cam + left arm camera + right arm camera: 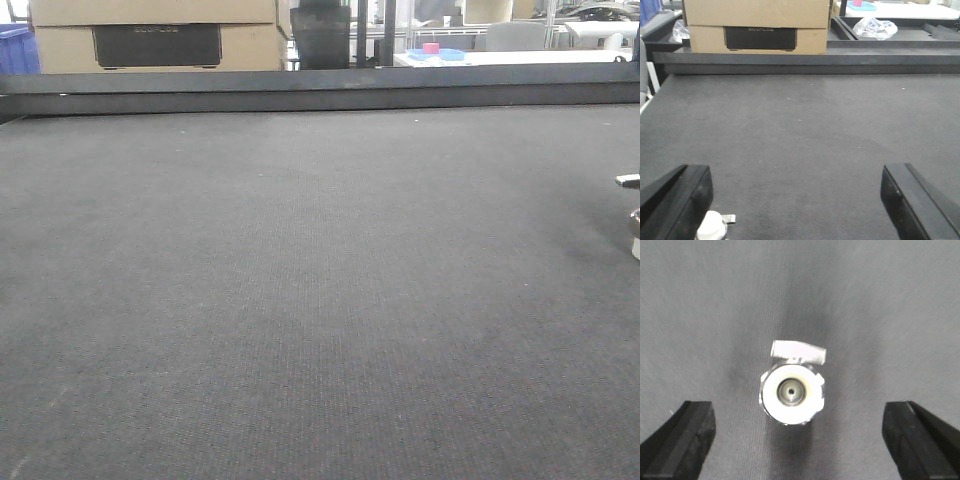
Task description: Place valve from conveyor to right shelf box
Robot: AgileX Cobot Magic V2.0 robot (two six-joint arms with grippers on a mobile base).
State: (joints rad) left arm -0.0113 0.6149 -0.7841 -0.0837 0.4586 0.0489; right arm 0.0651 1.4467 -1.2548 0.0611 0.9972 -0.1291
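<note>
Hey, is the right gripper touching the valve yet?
Apart. In the right wrist view the valve lies between the fingers of the open right gripper, with bare belt showing on both sides.

The black panel (760,39) on the cardboard box (755,12) bears faint grey lettering, seemingly ECOFLOW. In the front view that lettering is too blurred to read.

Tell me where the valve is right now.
Right wrist view: the valve sits on the conveyor, centred between the fingers of the open right gripper, untouched. The front view catches it at the far right edge.
</note>
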